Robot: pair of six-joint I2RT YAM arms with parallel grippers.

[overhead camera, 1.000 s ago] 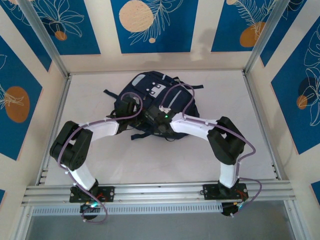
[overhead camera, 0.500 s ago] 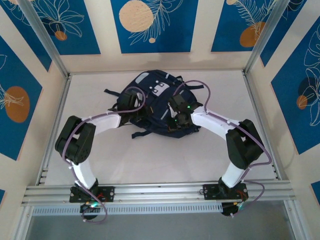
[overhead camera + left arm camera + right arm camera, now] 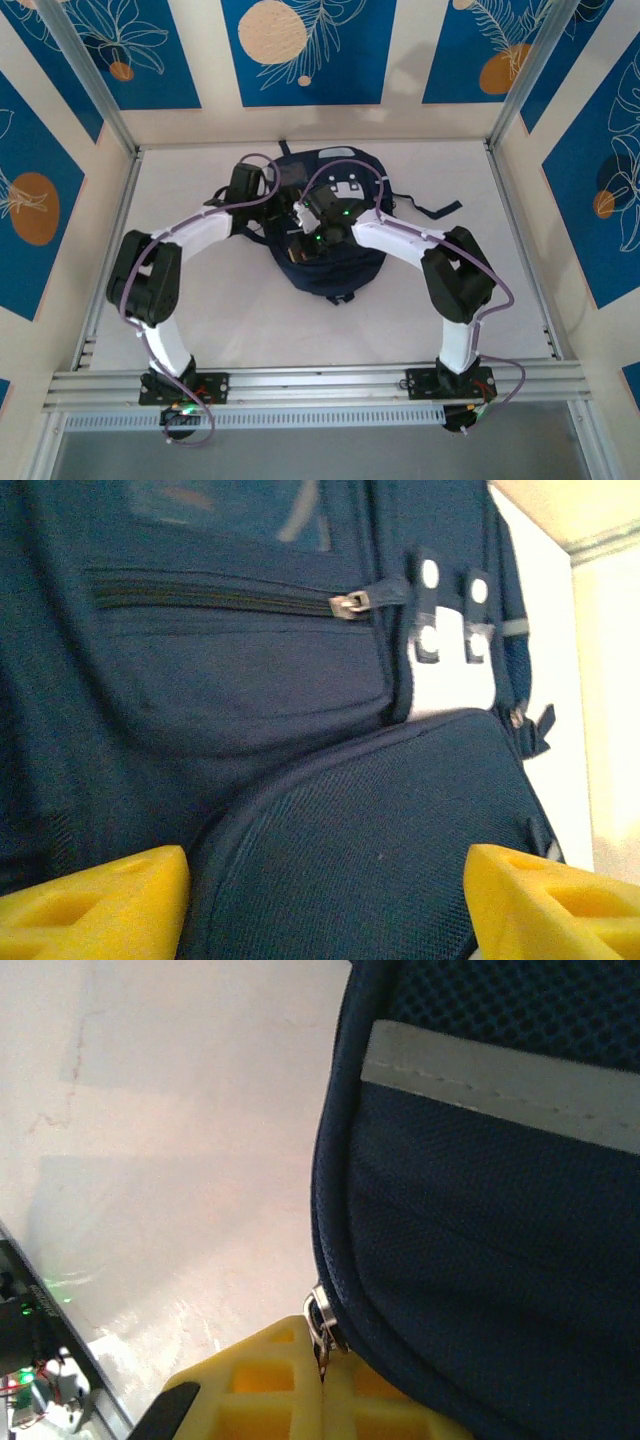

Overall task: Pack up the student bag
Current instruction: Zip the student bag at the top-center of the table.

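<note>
Your bag point(image 3: 335, 270) sits top-centre of the overhead frame, its far end right up against the back wall point(image 3: 300, 125). The pale patch point(image 3: 348, 188) has dark marks on it, too small to read. Left gripper point(image 3: 325, 865) is spread wide, with a bulge of the bag between the fingers. Right gripper point(image 3: 322, 1360) is pinched tight on a zip pull point(image 3: 320, 1325), at the bag's edge below the grey stripe point(image 3: 500, 1085). There's lots of free table point(image 3: 200, 330) in the lower half and on both sides. One strap point(image 3: 435, 210) trails off to the right.
</note>
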